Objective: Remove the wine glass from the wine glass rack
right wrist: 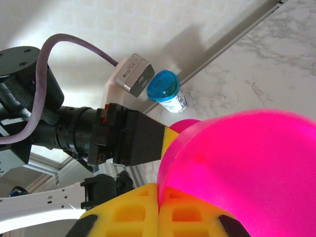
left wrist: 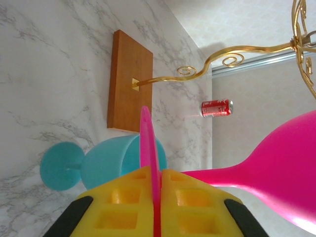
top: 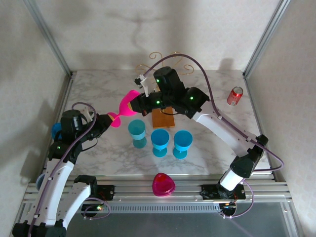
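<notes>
The pink wine glass (top: 124,107) is held tilted in the air between both grippers, just left of the wine glass rack. The rack's gold wire arms (top: 163,59) rise at the back over its wooden base (top: 163,118). My left gripper (top: 111,120) is shut on the glass's flat foot (left wrist: 147,143), its yellow pads (left wrist: 190,197) pressed on both faces. My right gripper (top: 137,104) is shut on the rim of the pink bowl (right wrist: 247,168). In the left wrist view the bowl (left wrist: 291,163) hangs below the gold scrolls (left wrist: 237,52) and beside the base (left wrist: 129,81).
Three blue glasses (top: 160,142) stand in a row in front of the rack base. A red soda can (top: 235,96) stands at the back right. Another pink glass (top: 163,184) sits at the table's front edge. A blue-lidded cup (right wrist: 167,91) stands by the left wall.
</notes>
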You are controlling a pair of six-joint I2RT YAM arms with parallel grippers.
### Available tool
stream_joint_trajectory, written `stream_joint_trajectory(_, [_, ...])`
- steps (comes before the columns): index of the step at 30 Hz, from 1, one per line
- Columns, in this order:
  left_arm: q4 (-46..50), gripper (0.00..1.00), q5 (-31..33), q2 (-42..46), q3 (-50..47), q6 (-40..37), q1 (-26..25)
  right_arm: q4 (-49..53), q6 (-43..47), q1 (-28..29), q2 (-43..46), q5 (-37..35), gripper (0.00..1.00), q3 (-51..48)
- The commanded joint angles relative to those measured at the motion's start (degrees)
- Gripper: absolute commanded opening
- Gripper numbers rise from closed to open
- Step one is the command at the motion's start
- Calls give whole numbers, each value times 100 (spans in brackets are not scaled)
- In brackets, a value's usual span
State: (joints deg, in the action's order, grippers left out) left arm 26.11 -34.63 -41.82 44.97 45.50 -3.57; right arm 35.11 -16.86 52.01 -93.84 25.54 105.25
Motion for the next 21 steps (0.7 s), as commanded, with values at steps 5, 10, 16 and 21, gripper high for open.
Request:
stream_joint_trajectory(5, [-150, 33, 223, 67, 117, 143, 36, -198, -273, 16, 353, -64, 0, -310])
stream_joint_trajectory(10, [-164, 36, 245, 65, 117, 153, 35, -173, -309, 22, 526, -109, 0, -405])
stream_joint_trajectory(16, [-115, 39, 411, 49, 152, 75, 34, 1, -379, 38, 877, -236, 0, -570])
stream_joint_trajectory(21, [-127, 39, 534, -10, 212, -19, 32, 383, -393, 97, 1317, -505, 0, -734])
